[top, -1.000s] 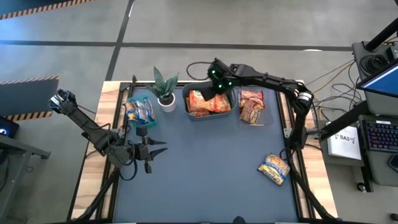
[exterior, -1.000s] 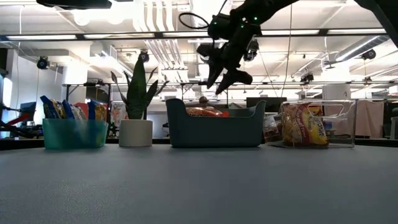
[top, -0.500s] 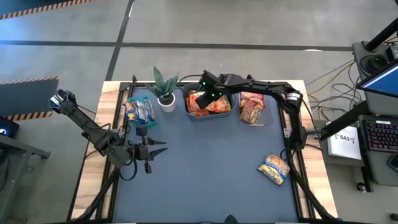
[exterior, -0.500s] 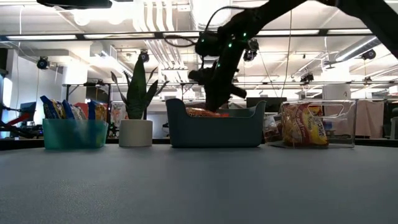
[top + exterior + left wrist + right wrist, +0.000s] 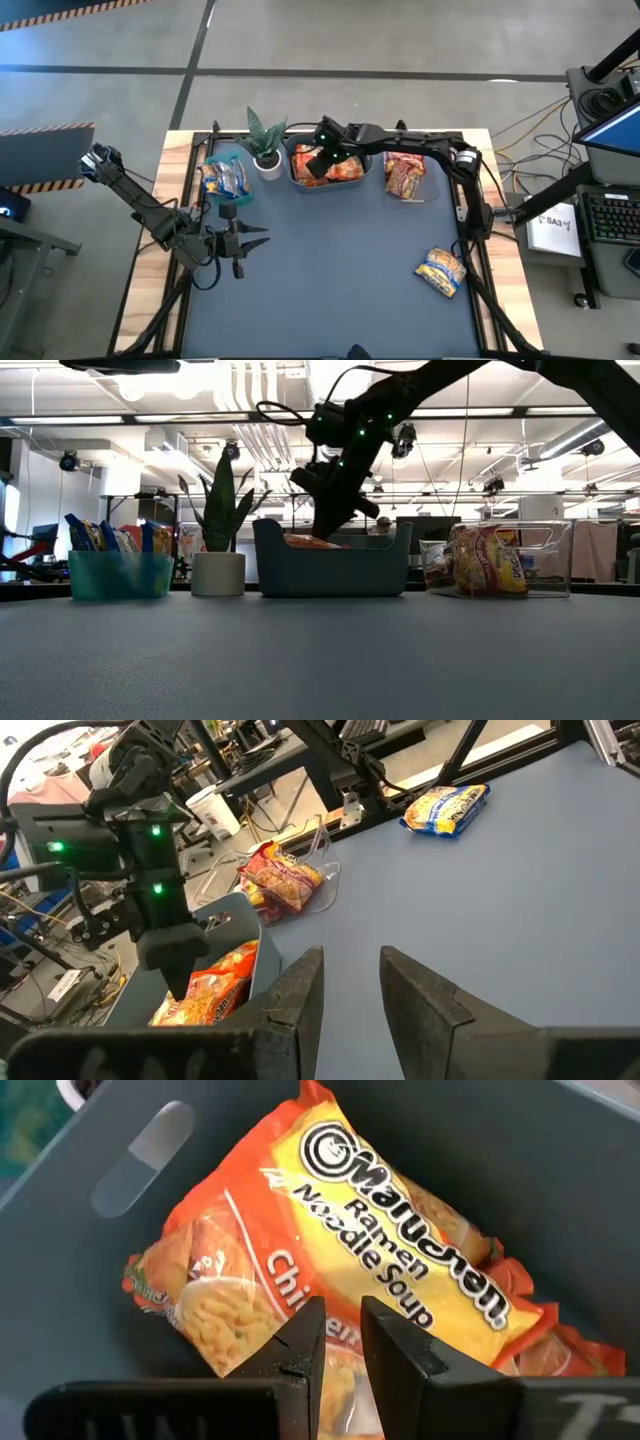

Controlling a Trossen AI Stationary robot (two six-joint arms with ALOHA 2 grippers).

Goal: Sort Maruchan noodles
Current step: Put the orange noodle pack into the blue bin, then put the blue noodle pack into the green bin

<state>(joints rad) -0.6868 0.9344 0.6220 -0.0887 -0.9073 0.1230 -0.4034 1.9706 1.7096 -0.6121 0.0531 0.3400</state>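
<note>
Right wrist view: my right hand (image 5: 340,1342), fingers narrowly parted and seemingly pinching a packet, sits low in the grey bin (image 5: 620,1210) over the orange Maruchan noodles (image 5: 350,1270), and pushing lower could shove the bin along the worktop (image 5: 330,270) toward the plant (image 5: 265,140).

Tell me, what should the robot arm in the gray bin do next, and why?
Probably lift the right end effector straight up out of the gray bin. Its fingers are slightly apart and seem to pinch one of the orange packets, and one loose packet lies unsorted on the table.
</note>
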